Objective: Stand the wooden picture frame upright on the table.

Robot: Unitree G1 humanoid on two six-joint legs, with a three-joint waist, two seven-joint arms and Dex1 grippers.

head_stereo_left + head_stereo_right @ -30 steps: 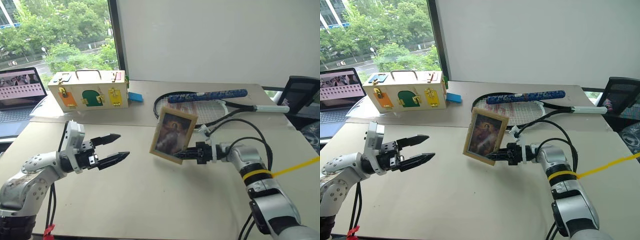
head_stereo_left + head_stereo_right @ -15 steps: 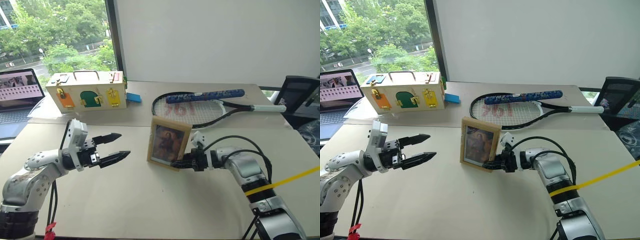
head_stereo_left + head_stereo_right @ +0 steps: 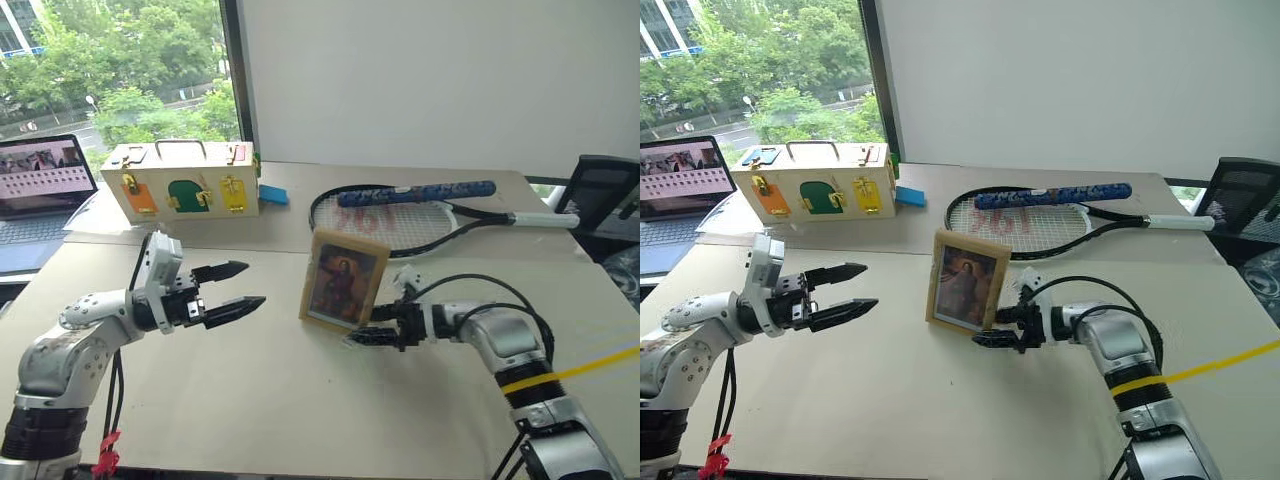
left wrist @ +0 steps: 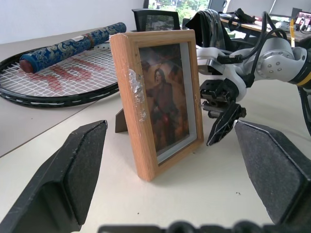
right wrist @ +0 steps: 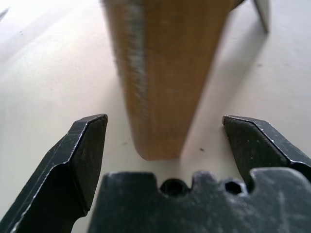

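Note:
The wooden picture frame (image 3: 343,280) stands upright on the beige table (image 3: 300,400), picture side facing me, its rear stand (image 4: 121,127) propped on the tabletop. My right gripper (image 3: 372,325) is open, low at the frame's right bottom corner. In the right wrist view the frame's wooden edge (image 5: 163,73) lies between the spread fingers (image 5: 87,141) with a gap on both sides. My left gripper (image 3: 253,284) hovers open to the frame's left, pointing at it and well apart, holding nothing.
A wooden box with coloured doors (image 3: 182,180) and a blue block (image 3: 271,194) sit at the back left. A tennis racket (image 3: 420,210) lies behind the frame. There is a laptop (image 3: 40,185) at far left and a black chair (image 3: 605,190) at far right.
The right gripper lowered the tilted frame onto the table, then opened and let it go, easing slightly back. The frame now stands by itself. The left gripper has hardly moved.

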